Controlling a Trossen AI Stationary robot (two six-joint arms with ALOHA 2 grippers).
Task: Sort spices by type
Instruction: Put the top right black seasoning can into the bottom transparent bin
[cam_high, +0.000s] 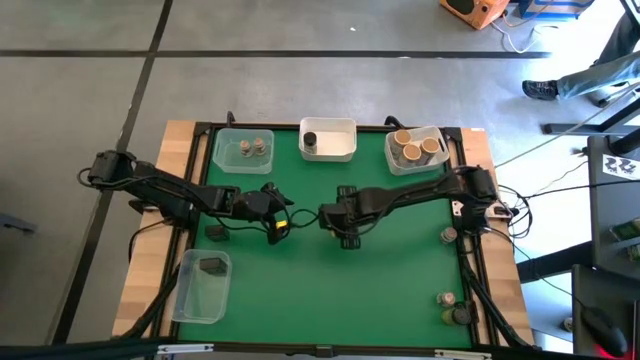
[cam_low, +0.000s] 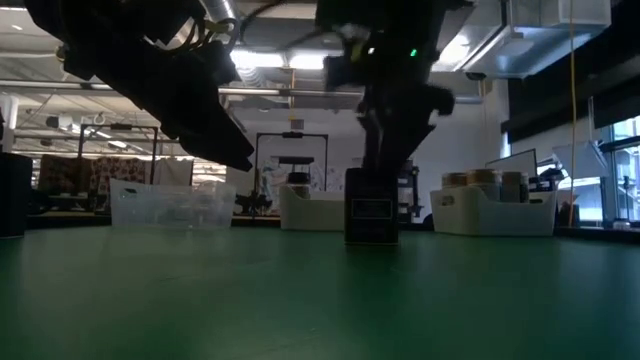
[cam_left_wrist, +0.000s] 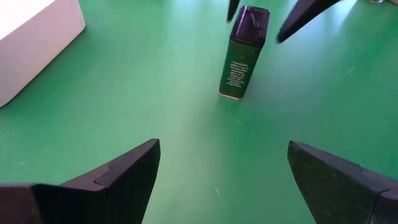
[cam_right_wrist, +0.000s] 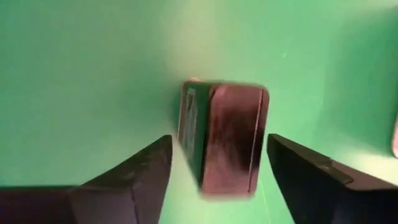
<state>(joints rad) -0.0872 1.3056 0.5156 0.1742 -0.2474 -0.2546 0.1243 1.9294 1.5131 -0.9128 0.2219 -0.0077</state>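
A dark blocky spice tin (cam_left_wrist: 241, 53) with a green label stands upright on its base in the middle of the green mat (cam_high: 400, 270). My right gripper (cam_right_wrist: 219, 140) hangs over it, pointing steeply down and open. Its two fingers stand on either side of the tin's top (cam_right_wrist: 233, 134) with a little room on each side. In the high view the right gripper (cam_high: 343, 222) hides the tin. My left gripper (cam_left_wrist: 222, 144) waits open just to the left of it, pointing at the tin (cam_low: 371, 207), with nothing between its fingers.
Three tubs stand along the far edge: a clear one (cam_high: 243, 150) with small jars, a white one (cam_high: 328, 140) with a dark cylinder, and one (cam_high: 417, 150) with tan-lidded jars. A clear tub (cam_high: 203, 285) at the near left holds a dark block. Loose jars (cam_high: 449, 235) (cam_high: 455, 308) sit near the right edge.
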